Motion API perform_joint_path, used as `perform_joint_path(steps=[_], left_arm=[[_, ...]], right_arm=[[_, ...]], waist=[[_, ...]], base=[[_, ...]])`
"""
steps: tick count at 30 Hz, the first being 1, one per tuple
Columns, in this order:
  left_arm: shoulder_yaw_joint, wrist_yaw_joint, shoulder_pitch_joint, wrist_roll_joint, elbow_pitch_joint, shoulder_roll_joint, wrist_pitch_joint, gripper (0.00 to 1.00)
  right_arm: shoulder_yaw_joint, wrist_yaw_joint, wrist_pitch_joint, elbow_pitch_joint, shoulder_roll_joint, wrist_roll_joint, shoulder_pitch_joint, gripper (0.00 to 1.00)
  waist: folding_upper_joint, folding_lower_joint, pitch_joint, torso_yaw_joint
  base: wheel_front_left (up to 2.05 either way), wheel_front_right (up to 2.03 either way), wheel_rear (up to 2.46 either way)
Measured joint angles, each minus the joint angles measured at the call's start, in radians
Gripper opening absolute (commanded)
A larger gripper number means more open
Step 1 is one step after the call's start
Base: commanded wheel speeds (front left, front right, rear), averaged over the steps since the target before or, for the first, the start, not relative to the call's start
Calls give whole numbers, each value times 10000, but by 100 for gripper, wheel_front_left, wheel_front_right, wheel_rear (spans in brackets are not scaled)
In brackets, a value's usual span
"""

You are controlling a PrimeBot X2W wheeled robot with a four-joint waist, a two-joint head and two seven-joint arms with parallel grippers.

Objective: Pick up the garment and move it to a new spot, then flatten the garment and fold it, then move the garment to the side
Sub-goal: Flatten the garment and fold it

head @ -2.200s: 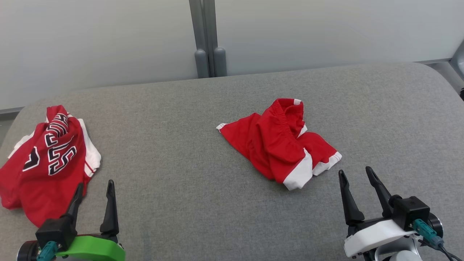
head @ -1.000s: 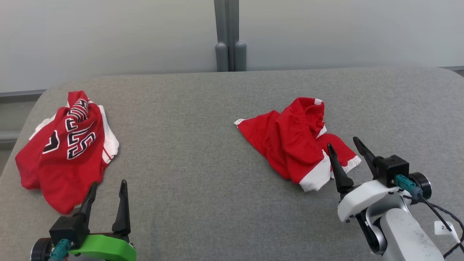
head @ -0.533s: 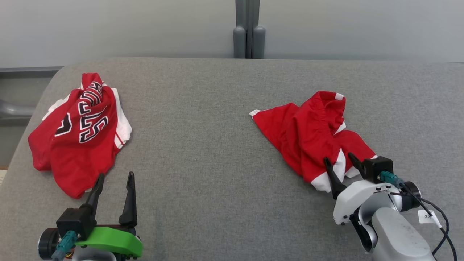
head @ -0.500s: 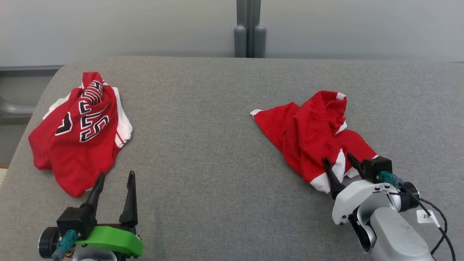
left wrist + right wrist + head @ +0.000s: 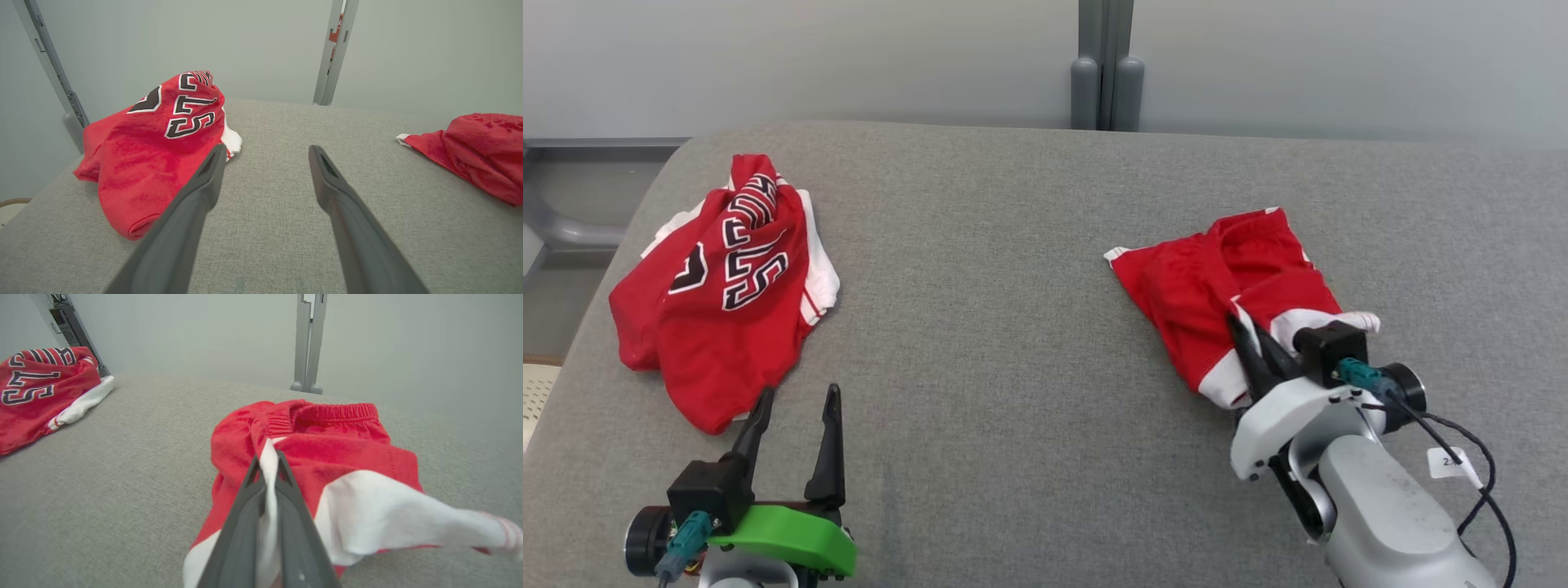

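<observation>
– Left gripper [image 5: 800,390] first: fingers spread wide with nothing between them, hovering over the grey padded table [image 5: 980,351], near the front edge of the lettered red jersey [image 5: 727,269]. You're not touching it.
– Agreed. Cross the bare middle and you reach the red shorts [image 5: 1217,278], crumpled on the right half of the table with the waistband [image 5: 327,412] toward the far wall.
– And your right gripper [image 5: 268,457]?
– Pressed together, pinching a thin fold of the white trim [image 5: 367,514] at the near edge of the shorts. The rest lies on the table.
– How will it carry?
– Light and limp, I'd say. It should lift easily, but from one pinch at the hem it'll likely hang bunched and trail. The fabric looks smooth, so a thin fold could slip, and you may want a deeper bite.
– And for flattening?
– Take the elastic waistband corners, one per gripper. It's thicker and probably grippier, and pulling it apart spreads the cloth.
</observation>
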Motion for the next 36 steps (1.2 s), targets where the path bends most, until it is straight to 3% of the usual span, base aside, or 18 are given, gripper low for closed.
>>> perform_joint_path(steps=[6,13,14,16,20,24,30,36], left_arm=[[-257,0,2,-12,86,-121,0,100],[-579,-2,-3,-71,247,-209,0,100],[-596,-2,-7,-71,261,-215,0,100],[-640,0,-30,-75,291,-234,0,100],[-627,-2,-46,-88,305,-253,0,100],[-472,-2,-44,-81,303,-265,0,100],[-385,-2,-44,-52,290,-303,0,100],[-382,-2,-43,-23,240,-334,0,100]], right_arm=[[1279,0,-4,-838,240,-123,302,0],[3129,2,-4,-447,531,132,552,0],[3283,2,-4,-313,539,211,572,38],[3639,2,-4,-44,570,447,593,100],[3862,2,-4,-82,633,731,587,100],[3442,2,-4,-648,631,759,572,100],[2224,2,-4,-1756,198,385,878,100],[821,2,-4,-1958,-105,-33,1031,100]], waist=[[0,0,-68,265],[0,0,-44,694],[1,0,-38,745],[0,0,-24,869],[0,0,-3,997],[0,0,-14,904],[0,0,-40,644],[0,0,-11,430]], base=[[0,0,0],[0,0,0],[0,0,0],[0,0,0],[0,0,0],[0,0,0],[0,0,0],[0,0,0]])
